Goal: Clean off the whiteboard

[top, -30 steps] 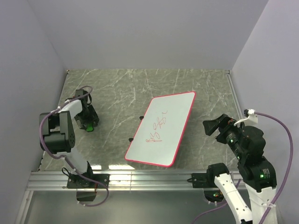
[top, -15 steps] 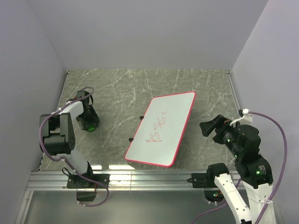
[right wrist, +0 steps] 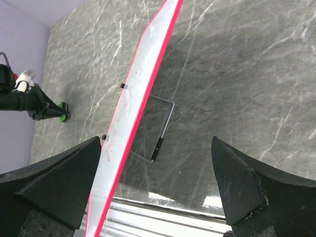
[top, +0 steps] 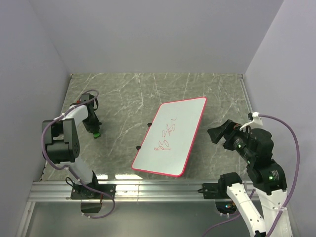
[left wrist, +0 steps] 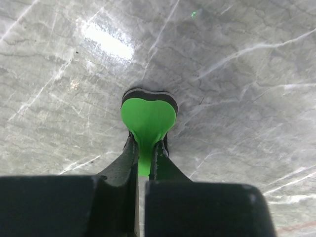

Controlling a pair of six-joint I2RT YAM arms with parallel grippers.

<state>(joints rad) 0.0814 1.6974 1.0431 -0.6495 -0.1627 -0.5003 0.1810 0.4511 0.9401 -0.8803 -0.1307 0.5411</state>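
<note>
Eraser (left wrist: 148, 116) pinched at its narrow waist in my left gripper (left wrist: 146, 148), pad down at the table (top: 123, 94) on the left, touching or just above, I cannot tell. The whiteboard (top: 180, 118) sits mid-table, propped tilted on a wire stand (right wrist: 160, 131), red scribbles (top: 166, 137) facing up. My right gripper (top: 218, 132) hangs spread wide beside the board's right edge, probably to brace it against wiping.

One whiteboard (top: 178, 123), one eraser (left wrist: 148, 116) (green)
</note>
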